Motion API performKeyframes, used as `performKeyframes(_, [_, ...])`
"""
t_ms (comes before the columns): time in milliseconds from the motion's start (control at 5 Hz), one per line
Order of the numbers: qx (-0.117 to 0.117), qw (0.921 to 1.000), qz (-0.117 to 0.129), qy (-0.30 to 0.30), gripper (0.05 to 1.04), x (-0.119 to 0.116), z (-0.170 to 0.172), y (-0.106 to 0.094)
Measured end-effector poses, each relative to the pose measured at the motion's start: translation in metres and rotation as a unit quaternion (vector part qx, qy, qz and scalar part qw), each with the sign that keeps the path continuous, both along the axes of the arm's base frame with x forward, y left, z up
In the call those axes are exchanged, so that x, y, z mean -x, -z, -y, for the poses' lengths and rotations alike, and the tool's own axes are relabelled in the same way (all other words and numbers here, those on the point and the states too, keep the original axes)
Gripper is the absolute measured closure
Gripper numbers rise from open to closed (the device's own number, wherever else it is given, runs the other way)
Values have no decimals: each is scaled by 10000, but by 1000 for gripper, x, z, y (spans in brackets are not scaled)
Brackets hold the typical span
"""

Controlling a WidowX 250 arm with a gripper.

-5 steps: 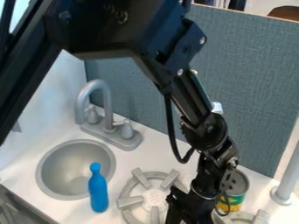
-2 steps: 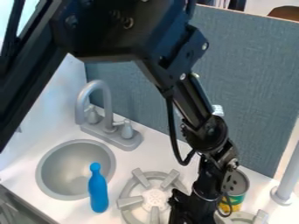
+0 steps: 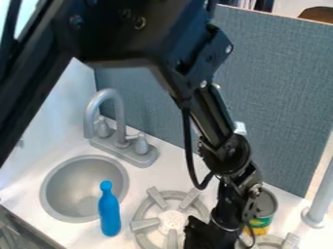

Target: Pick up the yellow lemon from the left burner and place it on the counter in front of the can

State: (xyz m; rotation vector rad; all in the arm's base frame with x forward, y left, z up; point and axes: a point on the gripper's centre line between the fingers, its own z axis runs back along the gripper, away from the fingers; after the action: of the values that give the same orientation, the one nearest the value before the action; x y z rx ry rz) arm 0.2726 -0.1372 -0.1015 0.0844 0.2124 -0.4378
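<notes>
— Green and yellow wrap the low part of the can [image 3: 265, 206], folks, and that's our centre of attention, at the lower right, just beyond the gripper [image 3: 203, 237]!

— Which way is it pointing?

— Straight up! Long axis upright, grey end facing the ceiling, and the black arm [image 3: 231, 153] crosses in front of its left side.

— And the gripper, what's the call?

— Low in the view, dark against dark, by the right side of the round grey burner [image 3: 146, 223]. How far open it is, I cannot tell, nor whether it has hold of anything.

— What's around the can?

— A second burner [image 3: 290, 240] sits just in front, partly behind the arm. Off to the right, a pale grey post [image 3: 321, 194] rises from a round foot.

— Take us left!

— Past the first burner, a blue bottle [image 3: 109, 214], neck toward the top of the view, its long axis nearly vertical there. It overlaps the rim of the round grey sink [image 3: 46, 190], and behind that curves the grey faucet [image 3: 107, 93].

— And at the back?

— A blue-grey panel [image 3: 280, 97], running along behind the white table [image 3: 198, 170]!
</notes>
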Motion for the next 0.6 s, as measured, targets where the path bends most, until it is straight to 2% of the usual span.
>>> performKeyframes(200, [195,9990,392,-14,92,-5,2,-29])
performKeyframes(400, [317,9980,550,39,90,-2,1,-40])
performKeyframes(600, [612,9948,811,-13,89,-3,6,-67])
